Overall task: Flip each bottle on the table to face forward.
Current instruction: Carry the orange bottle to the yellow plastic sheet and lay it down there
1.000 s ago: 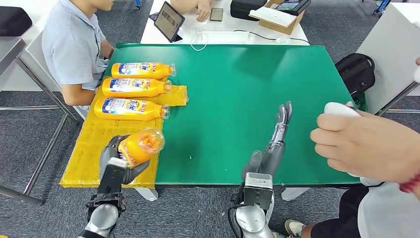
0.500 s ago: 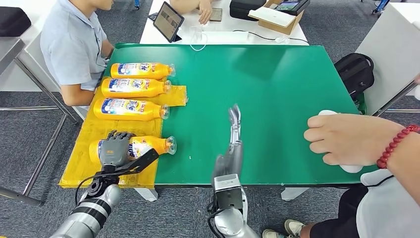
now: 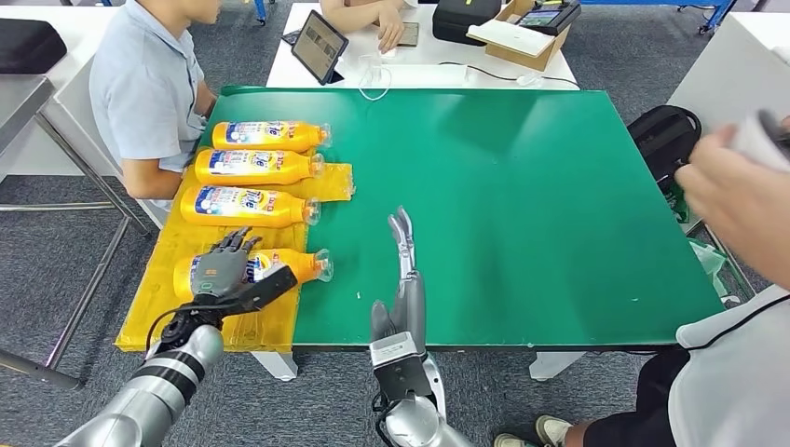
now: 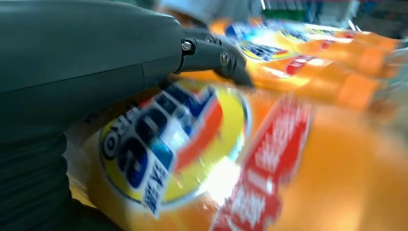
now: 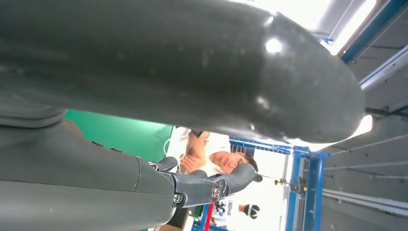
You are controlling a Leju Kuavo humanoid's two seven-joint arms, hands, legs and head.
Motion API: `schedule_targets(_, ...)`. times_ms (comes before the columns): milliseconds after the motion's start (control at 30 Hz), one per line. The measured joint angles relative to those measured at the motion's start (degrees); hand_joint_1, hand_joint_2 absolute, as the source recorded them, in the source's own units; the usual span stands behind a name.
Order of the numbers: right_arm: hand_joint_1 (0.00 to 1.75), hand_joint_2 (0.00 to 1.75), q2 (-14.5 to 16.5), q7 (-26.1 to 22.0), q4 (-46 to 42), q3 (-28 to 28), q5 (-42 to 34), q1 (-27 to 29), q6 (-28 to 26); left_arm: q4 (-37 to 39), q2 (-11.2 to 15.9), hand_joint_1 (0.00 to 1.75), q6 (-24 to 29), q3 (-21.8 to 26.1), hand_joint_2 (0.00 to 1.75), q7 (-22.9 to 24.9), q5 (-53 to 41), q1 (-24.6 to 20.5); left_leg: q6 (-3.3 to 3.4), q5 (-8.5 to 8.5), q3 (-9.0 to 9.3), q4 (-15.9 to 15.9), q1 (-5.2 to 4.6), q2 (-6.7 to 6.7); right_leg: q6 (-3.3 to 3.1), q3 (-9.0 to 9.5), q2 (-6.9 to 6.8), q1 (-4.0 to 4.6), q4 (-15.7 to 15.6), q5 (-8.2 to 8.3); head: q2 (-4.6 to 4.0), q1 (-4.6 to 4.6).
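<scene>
We see four orange bottles lying on their sides in a row on the yellow mat [image 3: 168,307] at the left edge of the green desk [image 3: 522,186], caps pointing toward the desk's centre. The far bottle [image 3: 265,135], second bottle [image 3: 251,166] and third bottle [image 3: 244,206] lie label up, each just beside the next. The near bottle [image 3: 284,266] lies apart from the third, nearest the robot, with its label also up; the left wrist view shows this label close, blurred.

Our left hand [image 3: 226,273] rests on the body of the near bottle. Its fingers [image 3: 238,244] are spread over the top and its thumb extends along the near side. The hand no longer grips the bottle but merely lies on it.

Our right hand [image 3: 406,265] is over the bare green desk, fingers straight, close together and holding nothing.

A person in a light blue shirt [image 3: 149,88] sits beside the desk's left edge. Another person's hand [image 3: 736,191] appears at the right.
</scene>
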Motion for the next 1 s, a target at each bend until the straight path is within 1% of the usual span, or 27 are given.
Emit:
schedule_targets(67, 0.00, 0.00, -0.07, 0.00, 0.38, 0.42, -0.17, -0.16, 0.20, -1.81, -0.86, 0.00, -7.48, 1.78, 1.75, -6.02, 10.44, 0.96, 0.01, 0.01, 0.02, 0.01, -0.02, -0.08, 0.00, 0.04, -0.11, -0.01, 0.00, 0.00, 0.00, 0.00)
schedule_targets(100, 0.00, 0.00, -0.11, 0.00, 0.50, 0.63, -0.05, -0.21, 0.11, -3.58, -1.44, 0.00, -10.51, 2.66, 1.75, -8.50, 15.71, 1.95, 0.01, 0.00, 0.01, 0.01, -0.02, -0.10, 0.00, 0.05, -0.15, -0.02, 0.00, 0.00, 0.00, 0.01)
schedule_targets(133, 0.00, 0.00, -0.15, 0.00, 0.59, 0.80, 0.33, -0.24, -0.05, -5.78, -2.10, 0.00, -12.20, 3.47, 1.75, -10.71, 20.59, 3.32, 0.02, 0.00, 0.00, 0.01, -0.03, -0.09, 0.01, 0.03, -0.16, -0.02, -0.01, 0.00, 0.00, 0.02)
schedule_targets(167, 0.00, 0.00, -0.17, 0.00, 0.65, 0.88, 1.09, -0.21, -0.24, -8.45, -2.98, 0.00, -12.18, 4.19, 1.75, -12.47, 25.09, 5.11, 0.02, -0.02, -0.03, 0.02, -0.03, -0.04, 0.01, -0.02, -0.13, -0.03, -0.01, 0.00, 0.00, 0.02)
schedule_targets(200, 0.00, 0.00, -0.19, 0.00, 0.67, 0.81, 2.15, -0.11, -0.39, -11.35, -3.93, 0.00, -10.84, 4.76, 1.75, -13.84, 29.10, 7.12, 0.03, -0.03, -0.09, 0.03, -0.04, 0.03, 0.02, -0.11, -0.10, -0.03, -0.02, 0.01, 0.00, 0.03)
schedule_targets(267, 0.00, 0.00, -0.19, 0.00, 0.71, 0.18, 4.57, 0.34, -0.54, -17.24, -5.79, 0.00, -7.42, 5.27, 1.75, -15.37, 35.89, 11.21, 0.04, -0.04, -0.25, 0.05, -0.04, 0.09, 0.03, -0.29, -0.05, -0.04, -0.03, 0.02, 0.00, 0.03)
schedule_targets(300, 0.00, 0.00, -0.22, 0.00, 0.72, -0.33, 5.50, 0.70, -0.56, -20.25, -6.44, 0.00, -6.70, 5.30, 1.75, -15.69, 39.11, 13.12, 0.04, -0.04, -0.31, 0.06, -0.04, 0.08, 0.03, -0.35, -0.06, -0.04, -0.03, 0.02, 0.00, 0.03)
schedule_targets(367, 0.00, 0.00, -0.31, -0.01, 0.74, -1.59, 6.56, 1.59, -0.58, -26.22, -7.00, 0.00, -6.40, 5.19, 1.75, -16.16, 44.14, 16.75, 0.03, -0.06, -0.40, 0.06, -0.04, 0.06, 0.03, -0.42, -0.06, -0.03, -0.03, 0.02, 0.00, 0.03)
schedule_targets(467, 0.00, 0.00, -0.45, -0.01, 0.71, -3.43, 7.36, 2.79, -0.61, -33.74, -7.14, 0.00, -5.07, 4.92, 1.75, -17.03, 47.70, 20.96, 0.01, -0.07, -0.55, 0.05, -0.01, 0.07, 0.03, -0.61, -0.06, 0.00, -0.03, 0.01, 0.00, 0.01)
schedule_targets(567, 0.00, 0.00, -0.44, 0.00, 0.41, -5.07, 8.27, 3.68, -0.62, -39.84, -7.52, 0.00, -3.43, 4.79, 1.75, -18.72, 51.87, 23.74, 0.01, -0.07, -0.66, 0.05, 0.02, 0.06, 0.02, -0.72, -0.06, 0.02, -0.02, 0.01, 0.00, 0.01)
schedule_targets(667, 0.00, 0.00, -0.21, 0.00, -0.67, -6.97, 9.57, 4.58, -0.63, -45.23, -8.27, 0.00, -3.10, 4.68, 1.75, -19.28, 57.03, 25.81, 0.01, -0.07, -0.69, 0.04, 0.02, 0.06, 0.02, -0.73, -0.06, 0.02, -0.02, 0.01, 0.00, 0.02)
schedule_targets(800, 0.00, 1.75, 0.13, 0.00, -2.06, -8.87, 10.56, 5.35, -0.63, -49.80, -8.94, 0.00, -3.30, 4.60, 1.75, -19.25, 59.79, 27.45, 0.01, -0.07, -0.70, 0.04, 0.00, 0.06, 0.02, -0.72, -0.06, 0.00, -0.03, 0.01, 0.00, 0.03)
schedule_targets(900, 0.00, 1.75, 0.42, -0.01, -3.70, -10.66, 12.27, 6.27, -0.63, -52.71, -9.09, 0.00, -3.60, 3.99, 1.75, -19.49, 62.44, 29.24, 0.02, -0.07, -0.70, 0.05, -0.01, 0.06, 0.02, -0.73, -0.06, 0.00, -0.03, 0.01, 0.00, 0.02)
schedule_targets(1000, 0.00, 1.75, 0.65, -0.02, -6.22, -12.98, 13.40, 7.80, -0.63, -55.67, -9.11, 0.00, -2.53, 2.60, 1.75, -20.55, 61.79, 32.24, 0.02, -0.08, -0.73, 0.05, -0.01, 0.06, 0.02, -0.76, -0.06, 0.00, -0.03, 0.00, 0.00, 0.01)
